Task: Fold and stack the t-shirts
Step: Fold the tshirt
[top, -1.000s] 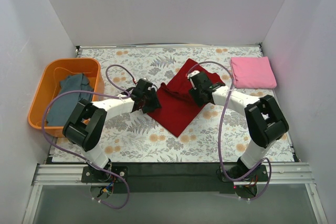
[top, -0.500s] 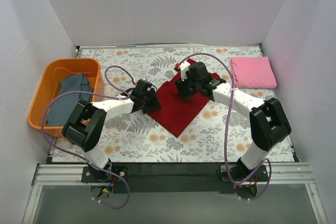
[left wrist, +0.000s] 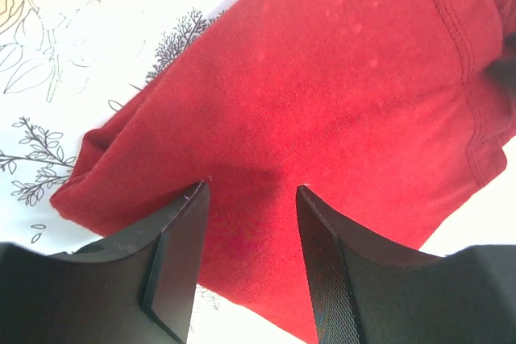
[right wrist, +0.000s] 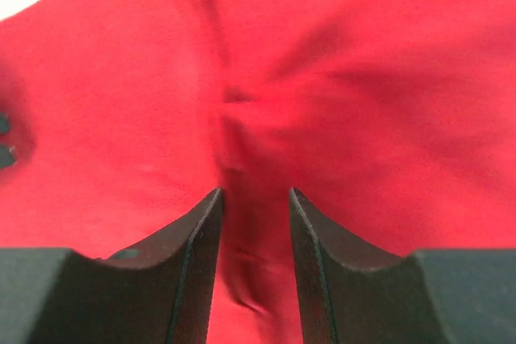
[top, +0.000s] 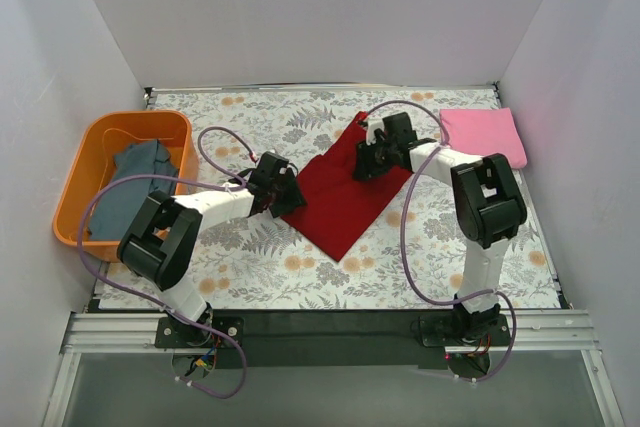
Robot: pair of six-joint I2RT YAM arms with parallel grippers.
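The dark red t-shirt [top: 340, 202] lies partly folded in the middle of the floral tablecloth [top: 260, 267]. My left gripper [top: 287, 193] is open at the shirt's left edge, and its jaws straddle red cloth [left wrist: 322, 102] in the left wrist view [left wrist: 250, 192]. My right gripper [top: 366, 160] is low over the shirt's back part. Its jaws stand apart with a puckered ridge of red cloth [right wrist: 234, 110] between them [right wrist: 255, 195]. The pink t-shirt [top: 482, 137] lies folded at the back right. The grey-blue t-shirt [top: 135, 182] lies in the basket.
The orange plastic basket [top: 90, 152] stands at the left edge of the table. White walls close in the back and both sides. Purple cables loop off both arms above the cloth.
My right gripper has moved back across the red shirt, first left and then a little right, and its forearm has swung towards the back. The shirt's back-right part has shifted. The left gripper has barely moved.
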